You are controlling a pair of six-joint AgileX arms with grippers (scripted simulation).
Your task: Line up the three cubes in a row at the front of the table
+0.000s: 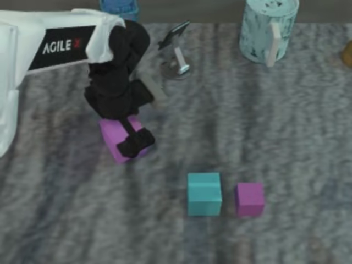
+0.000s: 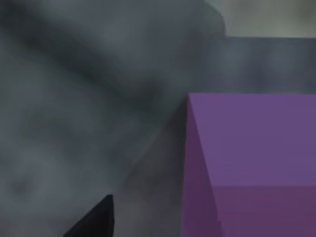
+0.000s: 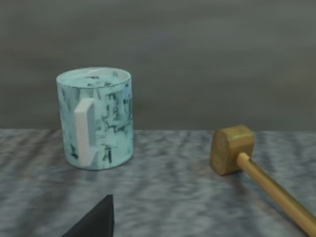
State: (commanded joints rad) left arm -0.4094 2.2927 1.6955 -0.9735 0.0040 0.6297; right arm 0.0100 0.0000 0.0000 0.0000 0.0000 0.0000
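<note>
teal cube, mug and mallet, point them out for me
teal cube (image 1: 204,188), top view, top face
mug (image 3: 103,118), right wrist view, side wall beside the handle
mallet (image 3: 231,149), right wrist view, wooden head

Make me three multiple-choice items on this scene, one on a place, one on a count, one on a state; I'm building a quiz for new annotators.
1. Where is the teal cube relative to the small magenta-purple cube in the top view?
A. Just to its left
B. Just to its right
C. Stacked on it

2. How many cubes lie on the table?
A. Two
B. Three
C. Four

3. What is the left claw doing?
A. Parked off the table
B. Down at the large light-purple cube
C. Gripping the mug

Answers:
1. A, the teal cube sits left of the magenta-purple one with a narrow gap between.
2. B, teal, magenta-purple and light-purple are the only cubes in view.
3. B, the top view shows the claw over that cube, and the cube fills the left wrist view.
</note>
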